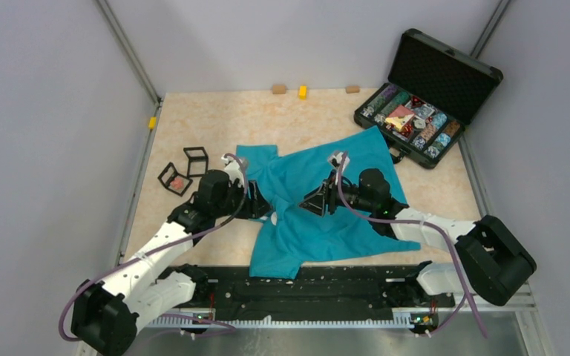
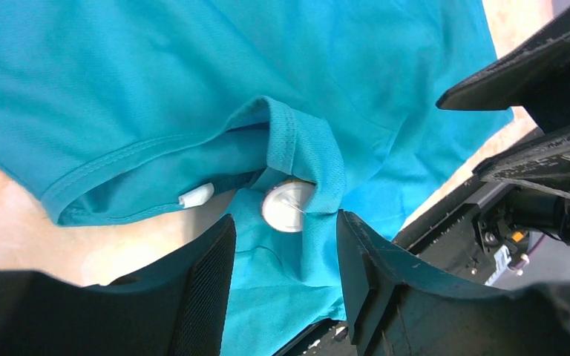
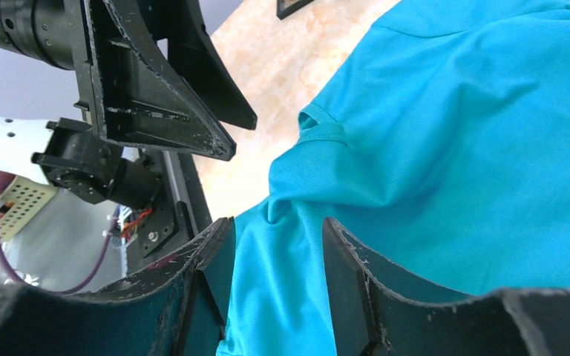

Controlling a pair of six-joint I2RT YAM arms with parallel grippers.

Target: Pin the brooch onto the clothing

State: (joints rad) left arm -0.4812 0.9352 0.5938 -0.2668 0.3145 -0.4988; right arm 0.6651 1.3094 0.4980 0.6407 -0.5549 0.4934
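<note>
Looks basically done: the brooch [image 2: 287,206], white back showing, sits at the collar fold of the T-shirt [image 2: 119,74], near side. Left gripper [image 2: 282,233] and right gripper [image 3: 276,230] both gape open, holding nothing. Probably only pulling away remains.

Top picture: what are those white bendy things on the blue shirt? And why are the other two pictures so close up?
They are robot arms, a left arm and a right arm, bolted at the near edge of the table. That picture comes from a camera above them. The other two come from little cameras on the wrists, so each arm's own black fingers show. On the table lie a blue shirt, a black case of trinkets and two small black frames. The left hand and the right hand are both open over the shirt, holding nothing. The left wrist camera shows the collar, its white label and a round white disc partly under the fold.
</note>
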